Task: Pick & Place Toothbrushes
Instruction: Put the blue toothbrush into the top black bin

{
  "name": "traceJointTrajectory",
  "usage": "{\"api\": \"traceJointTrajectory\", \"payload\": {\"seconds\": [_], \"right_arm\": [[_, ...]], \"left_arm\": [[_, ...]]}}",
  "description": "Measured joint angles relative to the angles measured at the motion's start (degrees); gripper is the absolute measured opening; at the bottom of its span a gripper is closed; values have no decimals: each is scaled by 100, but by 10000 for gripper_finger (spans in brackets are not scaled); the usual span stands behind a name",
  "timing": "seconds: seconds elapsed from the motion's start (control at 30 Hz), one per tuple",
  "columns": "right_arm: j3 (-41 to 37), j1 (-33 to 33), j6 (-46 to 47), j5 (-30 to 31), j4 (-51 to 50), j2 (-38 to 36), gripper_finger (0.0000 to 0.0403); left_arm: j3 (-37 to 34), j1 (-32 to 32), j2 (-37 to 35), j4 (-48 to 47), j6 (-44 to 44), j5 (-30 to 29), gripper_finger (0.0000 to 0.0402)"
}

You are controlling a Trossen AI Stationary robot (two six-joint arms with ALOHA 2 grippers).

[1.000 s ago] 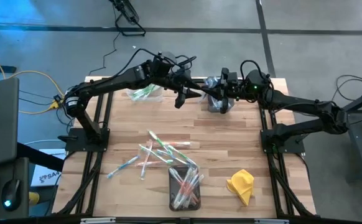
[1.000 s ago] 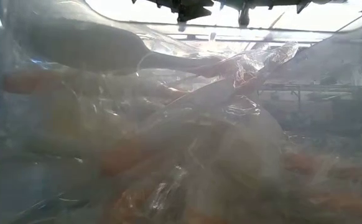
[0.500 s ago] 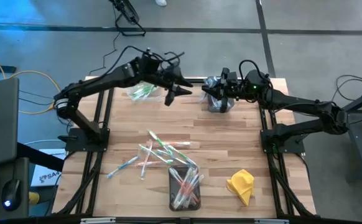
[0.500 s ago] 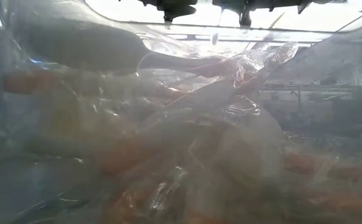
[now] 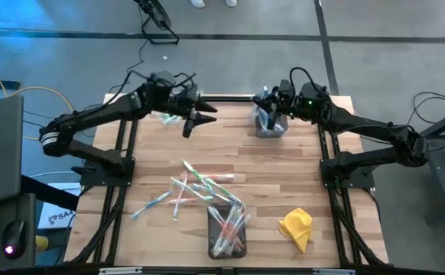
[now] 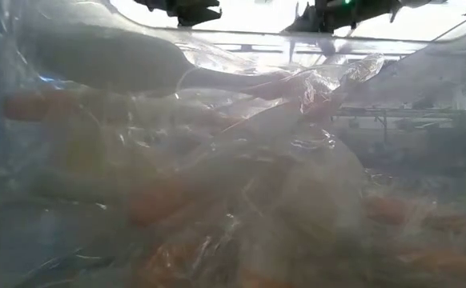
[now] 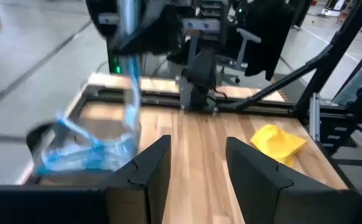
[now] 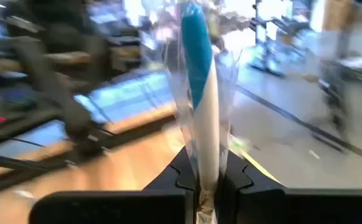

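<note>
The right gripper (image 8: 207, 180) pinched a light, stiff, crinkly-wrapped, probably slippery toothbrush (image 8: 199, 93) near one end above the far bin (image 5: 269, 126); the left gripper (image 7: 196, 162) stood open, empty.

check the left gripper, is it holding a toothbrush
No, the left gripper stands open with only bare table between its fingers.

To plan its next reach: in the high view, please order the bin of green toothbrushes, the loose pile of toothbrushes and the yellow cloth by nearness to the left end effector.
1. Clear bin of green toothbrushes, beside the left end effector.
2. Loose toothbrush pile, mid-table.
3. Crumpled yellow cloth, near right corner.
</note>
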Motion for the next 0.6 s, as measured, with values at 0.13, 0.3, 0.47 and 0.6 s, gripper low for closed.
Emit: {"api": "traceJointTrajectory", "payload": {"seconds": [0.13,0.3,0.47,0.6], "right_arm": [[0,-110,171,616,-711,0,13],[0,-291,532,1231,-1449,0,13],[0,-508,808,1698,-1875,41,13],[0,-682,1064,1890,-2058,250,13]], "left_arm": [[-473,-4,-437,60,-207,-109,151],[-799,-4,-719,48,-399,-197,151],[-801,-4,-736,135,-488,-206,151],[-801,-4,-734,163,-501,-207,151]]}}
